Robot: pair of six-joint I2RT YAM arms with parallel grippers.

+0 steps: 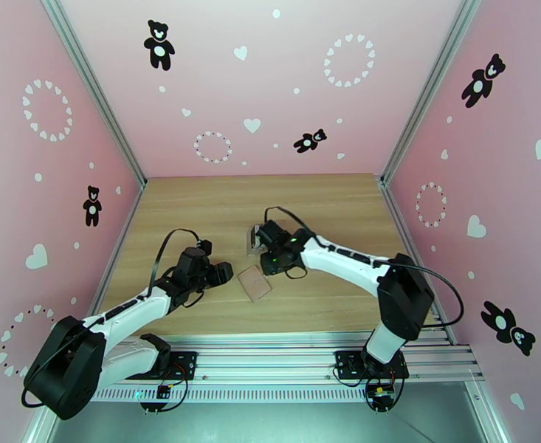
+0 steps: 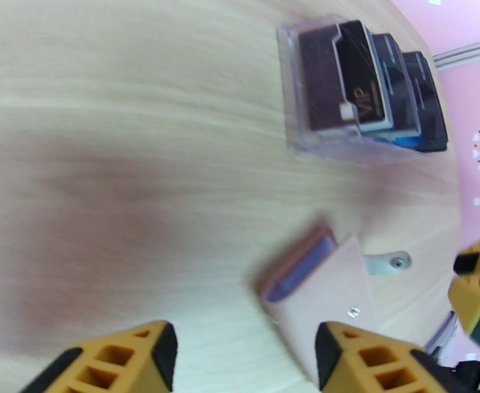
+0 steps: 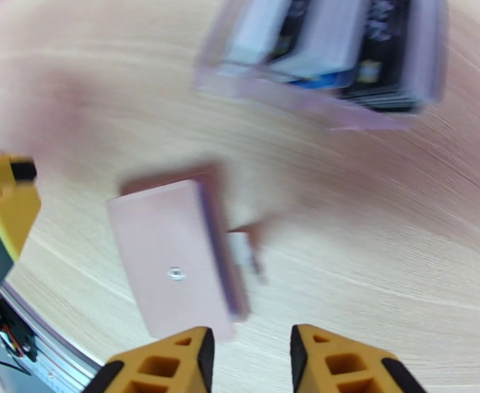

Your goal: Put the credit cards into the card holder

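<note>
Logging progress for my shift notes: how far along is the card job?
Done: nothing yet; the cards sit in the clear stand and the wallet lies closed. In hand: nothing; the left fingers and right fingers are empty. Left: open the wallet, slot in every card.

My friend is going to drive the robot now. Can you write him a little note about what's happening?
The left tool is open and empty, hovering by the card holder.
The right tool is open a little and empty, at the holder's other side.
The card holder lies flat and shut on the table between the two tools. Its snap tab looks undone.
The credit cards stand in the clear stand, farther back.
Done: nothing that shows; no card is out of the stand.
Left: open the holder, pull cards from the stand, slide them in.
</note>
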